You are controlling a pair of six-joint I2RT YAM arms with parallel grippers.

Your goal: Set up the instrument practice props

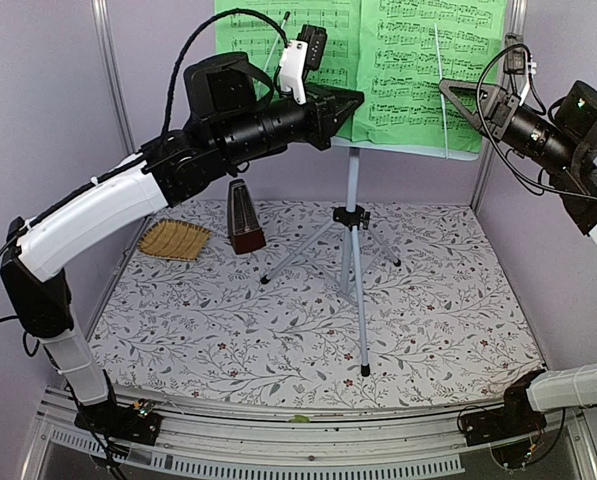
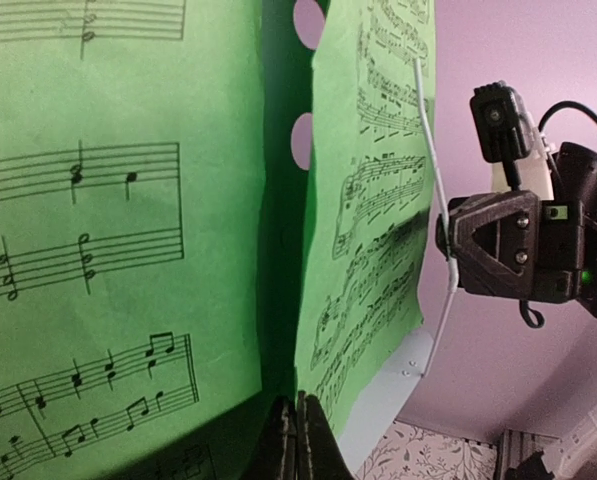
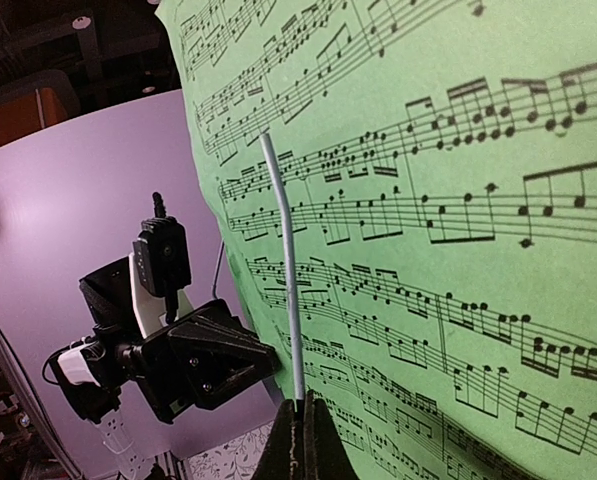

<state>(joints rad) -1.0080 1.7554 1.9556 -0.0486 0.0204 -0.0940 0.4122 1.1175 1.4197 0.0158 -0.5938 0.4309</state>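
Pale blue music stand [image 1: 353, 185] stood upright mid-table on its silver tripod legs [image 1: 361, 300], feet on the floral cloth [image 1: 278, 330]. Green sheet-music booklet [image 1: 418, 60] lay open on the stand's desk, both pages facing the arms.

Left gripper [image 1: 350, 98] sat at the lower edge of the booklet, near the centre fold. From the left wrist view its fingers [image 2: 286, 440] were pressed together, tips at the bottom of the fold. I could not tell whether any paper was caught between them.

Right gripper [image 1: 446, 89] was at the right-hand page. In its own wrist view the fingers [image 3: 313, 440] were pinched on the thin pale retainer wire [image 3: 283, 260], which ran up across the printed staves from the seam between them – the wire was held out in front of the page.

Dark reddish-brown pyramid metronome [image 1: 244, 220] stood upright on the cloth, left of the stand and apart from its legs. Woven straw mat [image 1: 175, 240] lay just left of the metronome, near the table's left edge.
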